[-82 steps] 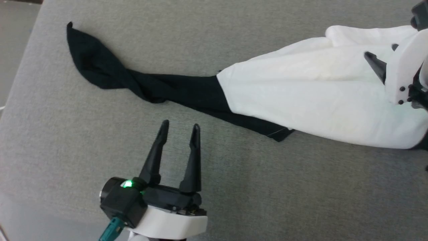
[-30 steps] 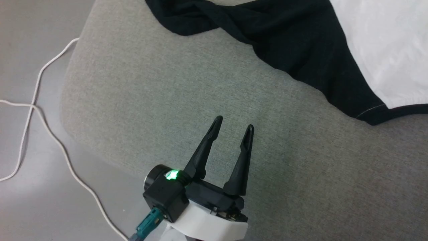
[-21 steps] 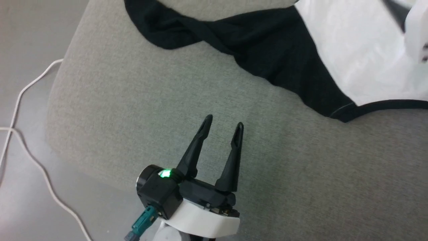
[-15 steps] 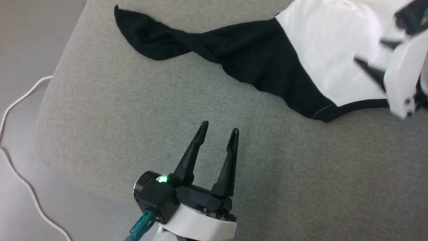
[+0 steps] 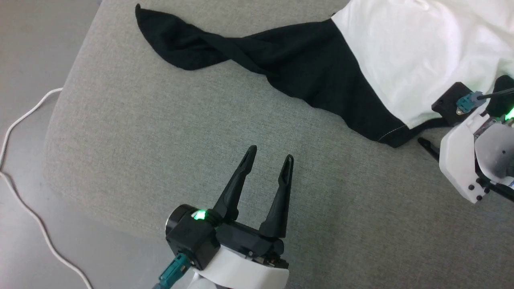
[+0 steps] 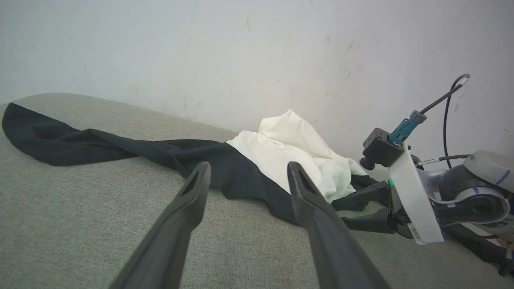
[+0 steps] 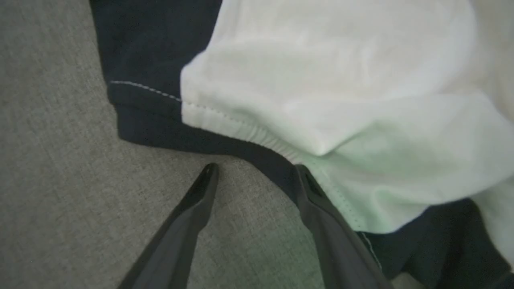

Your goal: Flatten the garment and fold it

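Farthest left in the head view, a white cable [image 5: 24,116] trailed over the grey floor [image 5: 28,40] beside the rounded corner of a grey fabric cushion [image 5: 132,132]. On that cushion the garment [image 5: 409,60] lay stretched out, its black sleeve [image 5: 225,44] twisted once and reaching toward the upper left, cuff end close to the cushion's far edge. Nearer the camera, the left gripper [image 5: 270,152] hovered over bare cushion, well apart from the cloth, its two dark fingers spread with nothing between them. Rightward, the sleeve widened into the white body, which lay rumpled and bunched, with the black neck trim [image 7: 192,136] curving along its near edge. At the far right, the right gripper [image 7: 255,170] sat at that trim with its jaws wide and released. One finger [image 7: 192,208] was over bare cushion, and the other lay across the trim's edge and the white fabric. Whether it touched the cloth could not be told.
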Controlling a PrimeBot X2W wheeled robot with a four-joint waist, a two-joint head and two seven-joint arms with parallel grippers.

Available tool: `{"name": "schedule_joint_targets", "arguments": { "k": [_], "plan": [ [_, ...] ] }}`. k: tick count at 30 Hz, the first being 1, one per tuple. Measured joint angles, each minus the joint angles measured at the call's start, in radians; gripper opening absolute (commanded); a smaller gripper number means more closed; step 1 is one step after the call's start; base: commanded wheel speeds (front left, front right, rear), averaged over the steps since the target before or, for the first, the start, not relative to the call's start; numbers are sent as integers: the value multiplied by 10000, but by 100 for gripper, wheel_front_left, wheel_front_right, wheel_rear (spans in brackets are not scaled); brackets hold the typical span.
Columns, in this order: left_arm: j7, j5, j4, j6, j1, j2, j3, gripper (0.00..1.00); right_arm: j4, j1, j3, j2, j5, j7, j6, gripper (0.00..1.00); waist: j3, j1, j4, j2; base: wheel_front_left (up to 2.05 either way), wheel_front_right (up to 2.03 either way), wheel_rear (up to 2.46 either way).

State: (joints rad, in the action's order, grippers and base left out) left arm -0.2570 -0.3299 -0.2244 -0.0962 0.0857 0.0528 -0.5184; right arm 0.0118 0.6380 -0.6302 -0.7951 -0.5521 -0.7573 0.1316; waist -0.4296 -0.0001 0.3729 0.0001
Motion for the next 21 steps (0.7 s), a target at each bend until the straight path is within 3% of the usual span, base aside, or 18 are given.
{"name": "schedule_joint_targets", "arguments": {
  "k": [2, 3, 4, 6, 14, 21],
  "plan": [
    [0, -59, -8, 0, 26, 0, -31, 100, -180, 267, -268, -46, 178, 355, 2, 100, -106, -1, 83, 0, 0, 0, 0],
    [0, -65, -8, 0, 35, 2, -42, 100, -309, 384, -343, -31, 182, 491, 2, 88, -156, -1, 118, 0, 0, 0, 0],
    [0, -65, -6, -2, 47, 0, -48, 100, -414, 483, -412, -17, 182, 612, 2, 42, -200, 0, 148, 0, 0, 0, 0],
    [0, -65, 0, -8, 54, 0, -52, 100, -596, 660, -485, 44, 171, 863, 12, 0, -267, 0, 185, 0, 0, 0, 0],
    [0, -58, 203, -4, 76, 0, 59, 100, -777, 773, -203, 391, -426, 1825, 0, 0, 32, 3, -32, 0, 0, 0, 0],
    [0, -10, 399, 136, -82, 56, 309, 100, 736, 34, 502, 270, -1338, 1406, 0, 0, 707, 1, -549, 0, 0, 0, 0]
  ]
}}
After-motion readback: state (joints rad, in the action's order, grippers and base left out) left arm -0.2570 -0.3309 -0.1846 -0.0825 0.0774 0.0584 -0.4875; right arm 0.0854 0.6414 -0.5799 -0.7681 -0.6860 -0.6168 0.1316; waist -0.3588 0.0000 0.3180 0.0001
